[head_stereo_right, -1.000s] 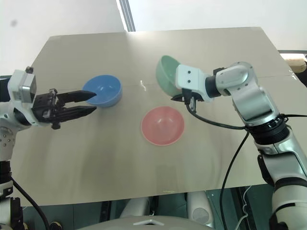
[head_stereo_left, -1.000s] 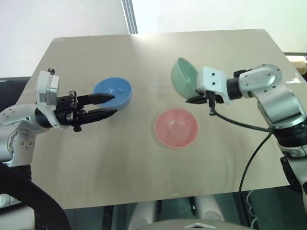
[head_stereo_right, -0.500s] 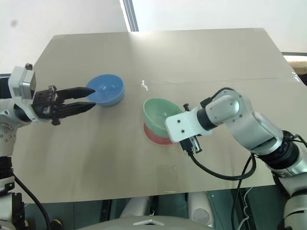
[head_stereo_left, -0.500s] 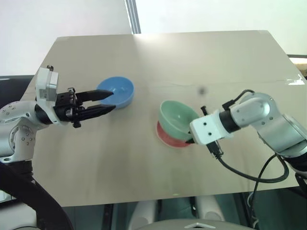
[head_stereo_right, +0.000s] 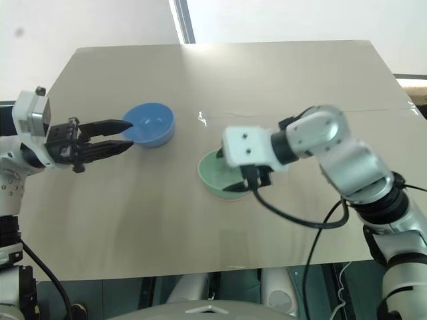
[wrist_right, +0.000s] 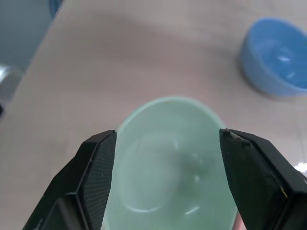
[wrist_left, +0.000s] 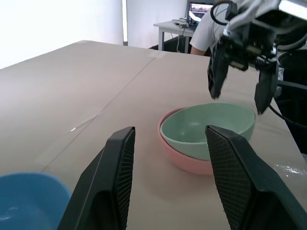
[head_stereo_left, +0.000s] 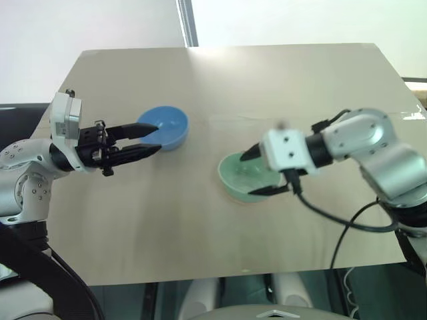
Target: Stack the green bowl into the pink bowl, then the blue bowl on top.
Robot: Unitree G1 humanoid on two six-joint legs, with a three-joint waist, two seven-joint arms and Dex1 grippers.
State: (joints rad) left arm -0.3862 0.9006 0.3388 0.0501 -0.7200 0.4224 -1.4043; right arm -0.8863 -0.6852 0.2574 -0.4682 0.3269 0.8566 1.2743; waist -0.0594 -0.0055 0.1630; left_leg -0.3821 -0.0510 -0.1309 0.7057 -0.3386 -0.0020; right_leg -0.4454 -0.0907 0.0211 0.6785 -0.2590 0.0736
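- Resting inside the pink bowl point(wrist_left: 184, 160), the green bowl point(head_stereo_left: 245, 175) sits upright near the middle of the table point(head_stereo_left: 280, 87); the left wrist view shows the pink rim and wall showing beneath and around the green one.
- The right gripper point(head_stereo_left: 260, 172) is positioned over the near right edge of the green bowl, pointing toward the robot's left and tilted downward.
- Right gripper jaws: spread wide. One finger stands to each side of the green bowl, and neither finger touches it in the right wrist view. The bowl is not held.
- The blue bowl point(head_stereo_left: 164, 127) sits upright on the table, to the left of and farther back than the stacked pair, well apart from them.
- The left gripper point(head_stereo_left: 152, 136) is held level, pointing toward the robot's right, with its fingertips just beside the near left edge of the blue bowl.
- Left gripper jaws: partly apart. One fingertip lies over the blue bowl's rim and the other beside its outer wall; whether either touches the bowl cannot be told. The gap between the fingers is empty in the left wrist view.
- A person's torso in a white top point(wrist_left: 204, 33) and a desk with a monitor point(wrist_left: 199, 8) appear beyond the far end of the table in the left wrist view.
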